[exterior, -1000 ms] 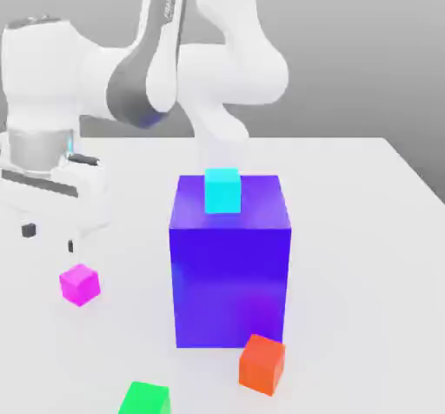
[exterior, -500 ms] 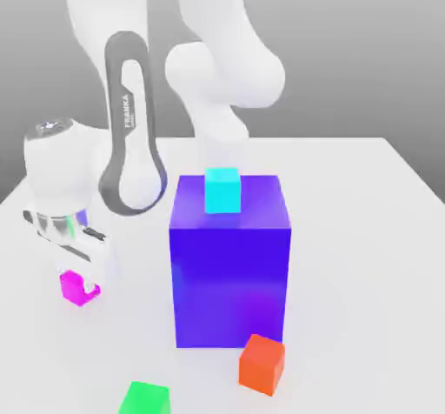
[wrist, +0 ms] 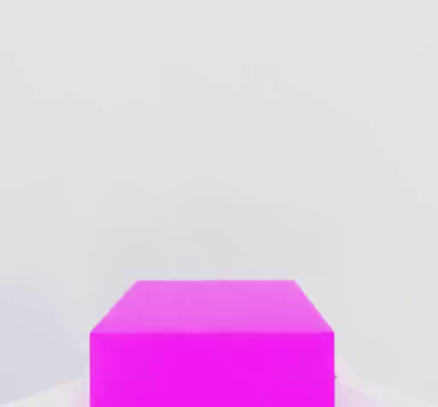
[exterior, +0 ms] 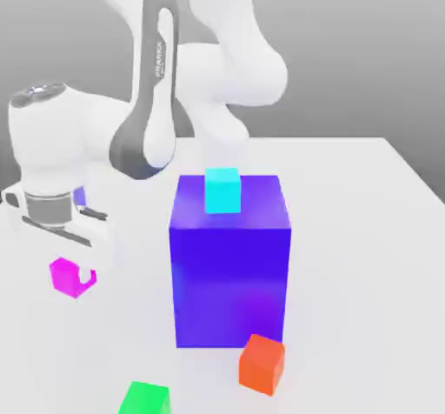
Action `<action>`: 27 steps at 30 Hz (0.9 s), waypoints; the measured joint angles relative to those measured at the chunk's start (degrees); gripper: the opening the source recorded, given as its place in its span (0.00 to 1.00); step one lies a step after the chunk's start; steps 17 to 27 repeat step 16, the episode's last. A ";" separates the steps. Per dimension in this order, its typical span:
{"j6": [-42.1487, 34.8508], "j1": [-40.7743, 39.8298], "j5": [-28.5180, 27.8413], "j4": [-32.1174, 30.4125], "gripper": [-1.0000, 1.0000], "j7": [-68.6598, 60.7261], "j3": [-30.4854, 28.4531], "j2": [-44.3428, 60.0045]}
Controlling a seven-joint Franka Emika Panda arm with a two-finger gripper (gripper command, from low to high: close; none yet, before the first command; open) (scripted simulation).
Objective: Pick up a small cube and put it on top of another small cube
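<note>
Four small cubes: one magenta cube [exterior: 66, 275] between the fingers [exterior: 85, 275], and one cyan cube [exterior: 222, 190], one orange-red cube [exterior: 262, 364] and one green cube [exterior: 145, 399] well apart from them. One blue-purple block [exterior: 230, 282] (quite the giant), also clear of the fingers.

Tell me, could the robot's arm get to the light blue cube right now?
Probably not yet: its gripper seems shut on the magenta cube, though the cyan cube sits uncovered on top of the blue block.

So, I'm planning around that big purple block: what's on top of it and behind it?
A small cyan cube sits on the big block; whatever the block covers behind can't be seen.
</note>
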 joint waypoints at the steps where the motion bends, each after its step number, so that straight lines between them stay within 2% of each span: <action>1: -1.29 1.12 -0.02 2.07 0.00 0.73 1.01 0.78; 7: -9.10 8.28 -0.09 14.57 0.00 5.13 7.71 5.42; 11: -4.77 9.65 0.27 17.15 0.00 5.67 8.97 12.34; 12: -3.15 9.67 0.35 17.33 1.00 5.65 9.06 14.16; 27: -3.15 9.67 0.35 17.33 1.00 5.65 9.06 14.16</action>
